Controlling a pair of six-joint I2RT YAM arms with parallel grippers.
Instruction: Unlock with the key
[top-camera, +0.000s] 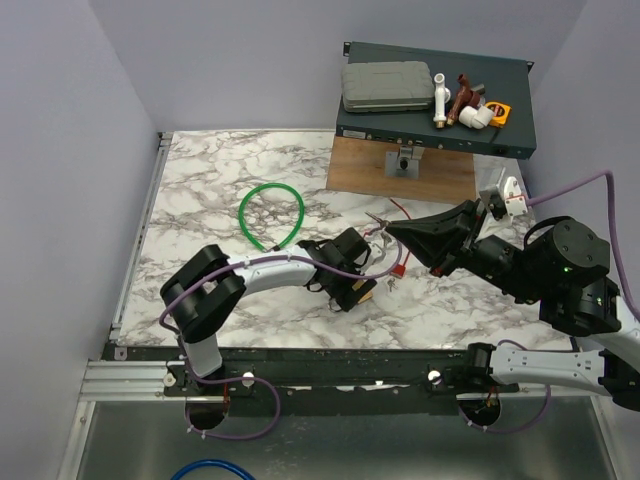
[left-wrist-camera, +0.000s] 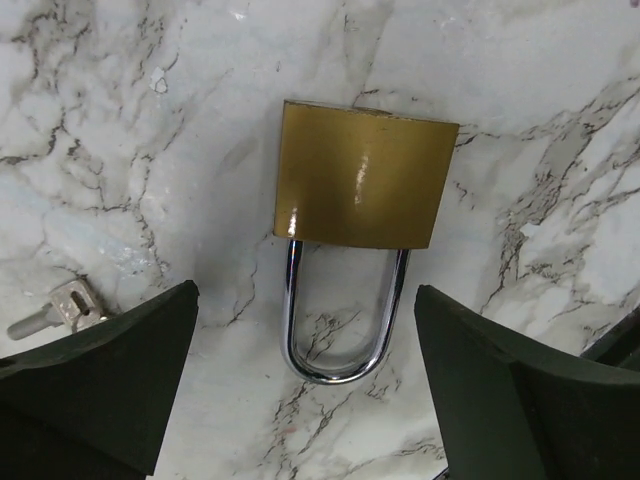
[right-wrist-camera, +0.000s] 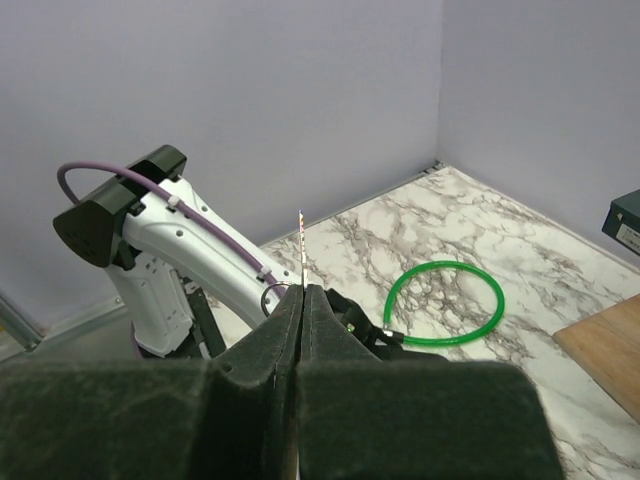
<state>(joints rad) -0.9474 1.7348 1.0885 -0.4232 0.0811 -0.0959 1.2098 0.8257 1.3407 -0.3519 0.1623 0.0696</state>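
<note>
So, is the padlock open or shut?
Shut: both ends of the shackle sit inside the padlock body.

Tiny silver key (left-wrist-camera: 55, 308), flat on the marble desk (left-wrist-camera: 150, 150) just beside the brass padlock (left-wrist-camera: 362, 175), partly hidden; thin red cord (top-camera: 399, 250) near that padlock.

No legible text, brand or number anywhere. Brass padlock (left-wrist-camera: 360, 180): face plain, only glare. Dark flat case (top-camera: 435, 95), far beyond padlock at back of counter (top-camera: 200, 200): small marks on front edge too tiny to read.
</note>
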